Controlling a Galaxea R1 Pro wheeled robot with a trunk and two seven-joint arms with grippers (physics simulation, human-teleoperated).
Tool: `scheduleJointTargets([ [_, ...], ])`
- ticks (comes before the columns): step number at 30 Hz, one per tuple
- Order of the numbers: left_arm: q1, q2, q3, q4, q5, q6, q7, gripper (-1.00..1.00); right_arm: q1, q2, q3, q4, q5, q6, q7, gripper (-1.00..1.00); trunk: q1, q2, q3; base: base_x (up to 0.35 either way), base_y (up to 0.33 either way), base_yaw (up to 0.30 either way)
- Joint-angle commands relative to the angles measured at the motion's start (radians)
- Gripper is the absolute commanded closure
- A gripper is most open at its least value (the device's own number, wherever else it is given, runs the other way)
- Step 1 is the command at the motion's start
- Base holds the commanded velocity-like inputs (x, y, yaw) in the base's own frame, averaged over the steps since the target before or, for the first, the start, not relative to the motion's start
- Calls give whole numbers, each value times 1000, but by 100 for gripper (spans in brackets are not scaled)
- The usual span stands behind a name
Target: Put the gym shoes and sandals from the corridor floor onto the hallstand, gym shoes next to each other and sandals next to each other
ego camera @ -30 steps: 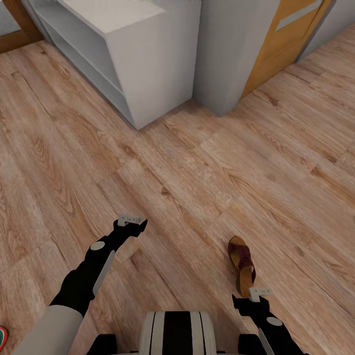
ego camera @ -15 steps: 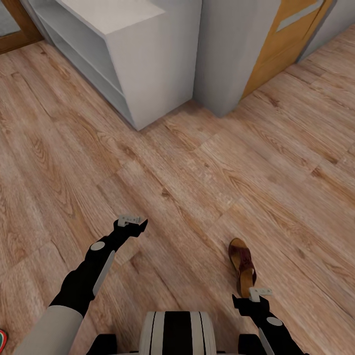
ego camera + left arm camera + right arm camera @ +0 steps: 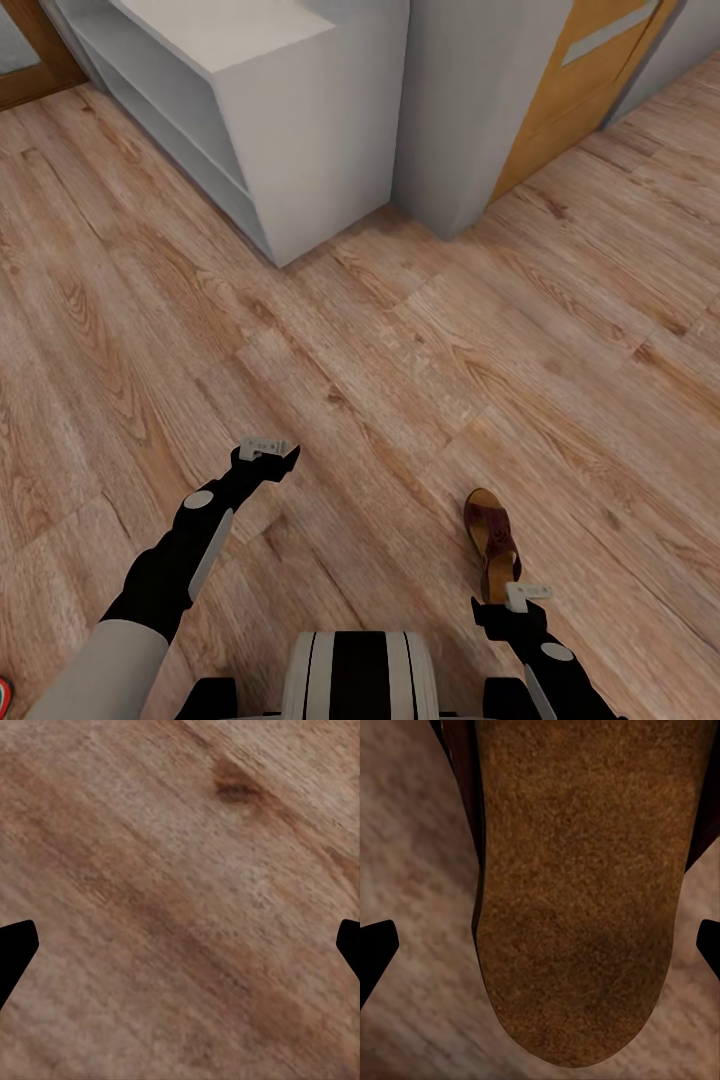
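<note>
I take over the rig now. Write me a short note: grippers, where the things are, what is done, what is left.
Left gripper: open, empty, above bare corridor floor.
Right gripper: open, above the heel end of one sandal, not gripping it.
That sandal lies on the floor, in front of the robot on its right.
Hallstand: ahead to the left; the visible part holds no shoes.
Done: nothing visibly placed.
Left: grasp this sandal, place it, then find the other shoes.

No text, label, brand, number or sign can be read anywhere in these views. The dark brown leather sandal with the lighter brown footbed (image 3: 492, 540) shows only plain grain on its footbed, and the pale grey shelved bench unit (image 3: 250, 110) and the orange-brown wooden door (image 3: 590, 70) carry no lettering.
</note>
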Motion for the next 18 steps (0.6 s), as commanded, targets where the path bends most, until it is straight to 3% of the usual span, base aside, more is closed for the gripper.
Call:
scheduleJointTargets([
  [1,0,1,-1,-1,7,7,-1,-100,0,0,-1,-2,-1,6,0,-100,0,0,-1,3,0,0],
  [9,-1,0,-1,2,7,7,-3,-100,0,0,-2,-3,-1,6,0,-100,0,0,-1,1,0,0],
  [10,0,0,-1,3,7,7,-3,-100,0,0,-2,-2,-1,6,0,100,0,0,-1,0,0,0],
  [18,0,0,-1,6,7,7,-2,-100,0,0,-2,-2,-1,6,0,100,0,0,-1,0,0,0],
])
